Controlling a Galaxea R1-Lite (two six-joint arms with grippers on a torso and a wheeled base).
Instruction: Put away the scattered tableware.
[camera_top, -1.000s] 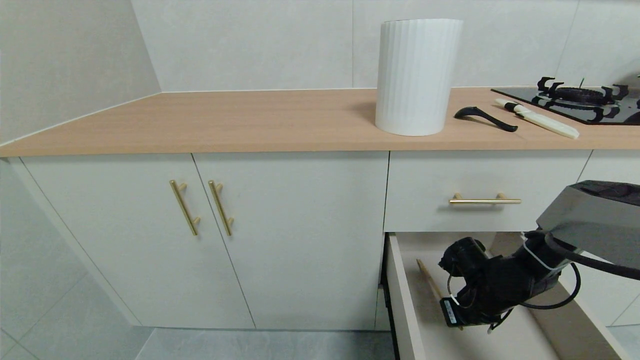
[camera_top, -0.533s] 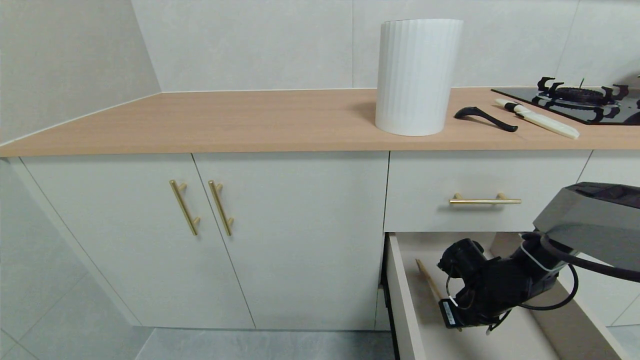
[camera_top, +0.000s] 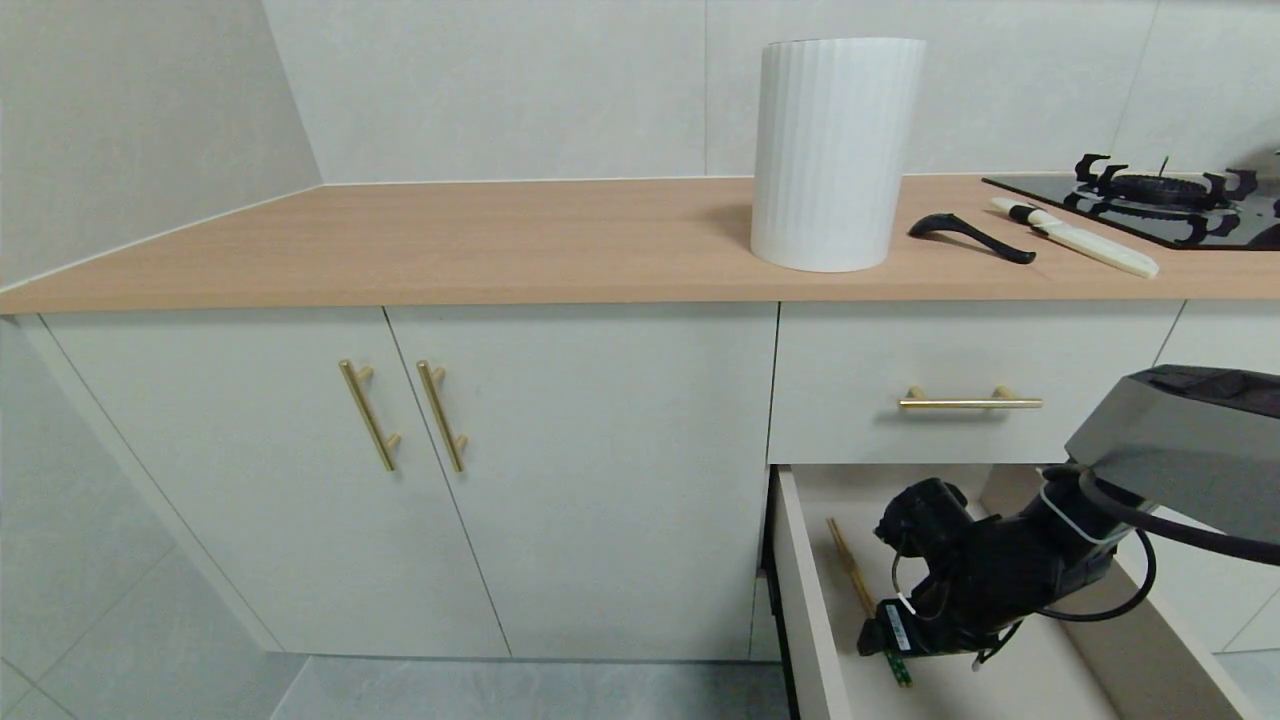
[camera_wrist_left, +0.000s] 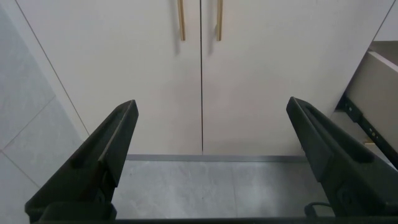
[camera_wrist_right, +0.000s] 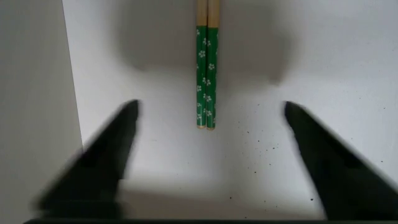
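Down at the lower right of the head view, the chopsticks (camera_top: 850, 565) lie side by side on the floor of the open drawer (camera_top: 803, 600). The right fingers (camera_wrist_right: 102, 162) are spread wide and empty, flanking the green tips without touching. The left fingers (camera_wrist_left: 99, 162) also gape, empty, facing the cabinet doors (camera_wrist_left: 261, 81).

The head camera looks forward and down over the countertop (camera_top: 450, 240), cabinet doors (camera_top: 580, 480) and open drawer (camera_top: 805, 610). The left wrist camera faces those doors from low down; the right wrist camera looks closely down into that drawer.
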